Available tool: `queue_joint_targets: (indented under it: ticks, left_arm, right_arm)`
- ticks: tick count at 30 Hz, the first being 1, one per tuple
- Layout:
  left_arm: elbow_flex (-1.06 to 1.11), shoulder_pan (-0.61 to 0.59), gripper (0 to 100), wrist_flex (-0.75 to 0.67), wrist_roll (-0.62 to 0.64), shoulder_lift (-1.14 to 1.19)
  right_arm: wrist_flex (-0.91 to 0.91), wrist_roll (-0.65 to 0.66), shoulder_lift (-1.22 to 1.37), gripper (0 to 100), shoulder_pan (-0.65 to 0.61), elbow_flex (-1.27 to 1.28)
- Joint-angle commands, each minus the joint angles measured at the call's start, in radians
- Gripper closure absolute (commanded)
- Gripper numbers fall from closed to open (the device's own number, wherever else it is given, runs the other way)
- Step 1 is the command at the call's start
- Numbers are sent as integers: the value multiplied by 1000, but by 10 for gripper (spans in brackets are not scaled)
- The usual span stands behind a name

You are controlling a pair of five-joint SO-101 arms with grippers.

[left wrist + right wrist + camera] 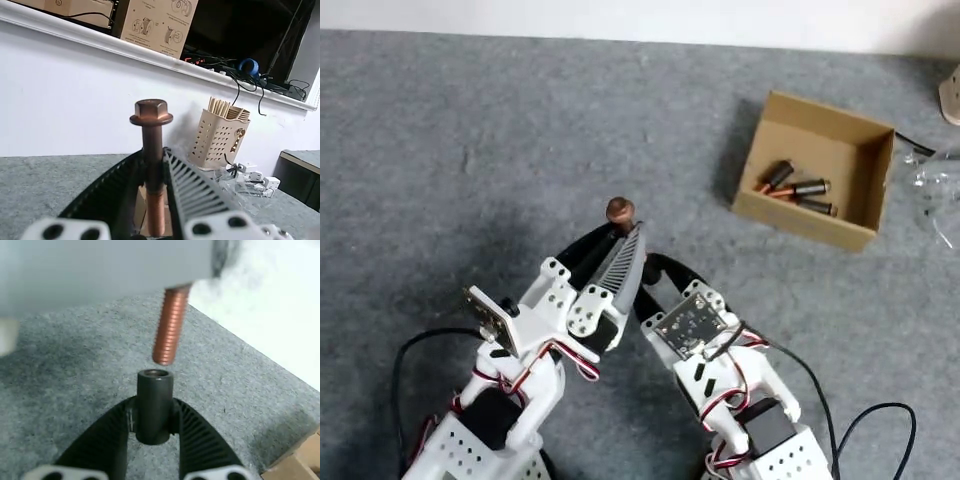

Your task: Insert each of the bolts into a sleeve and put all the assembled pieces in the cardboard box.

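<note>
You are holding the bolt (153, 165) upright in your left tool (154, 152). Its two ribbed fingers are clamping the smooth shank, with the copper-coloured flanged hex head standing above the fingertips. In the high view the bolt head (620, 210) is showing just past the tip of that tool, over the middle of the grey surface (470, 150).

Your right tool (155, 412) is gripping the black sleeve (155, 402). Both fingers are pressing its sides, and its open bore is facing the bolt. The bolt's threaded end (170, 332) is hanging just above that opening, apart from it and sitting a little off to one side of the bore, so the thread is not yet entering the sleeve. In the high view the two arms are meeting side by side, with the right tool's fingers lying partly under the left one.

The cardboard box (845, 150) is sitting well apart from both tools, toward the far right of the surface, with its open top facing up. Three assembled pieces (798, 188) are lying in it, close together against its near wall.
</note>
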Motion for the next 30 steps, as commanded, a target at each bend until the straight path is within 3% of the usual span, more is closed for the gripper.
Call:
queue_joint_targets:
  ticks: [1,16,22,30]
  left_arm:
    - [19,-22,993,-6,2,-21]
    - [19,-38,993,-3,3,-13]
    - [19,-25,993,-2,3,-12]
    - [19,-22,993,26,3,-12]
  right_arm:
    - [-8,-11,-16,993,-10,108]
    - [-8,-12,-16,993,-15,51]
    - [-8,-150,-16,993,-10,2]
    - [-4,-161,-16,993,-38,-21]
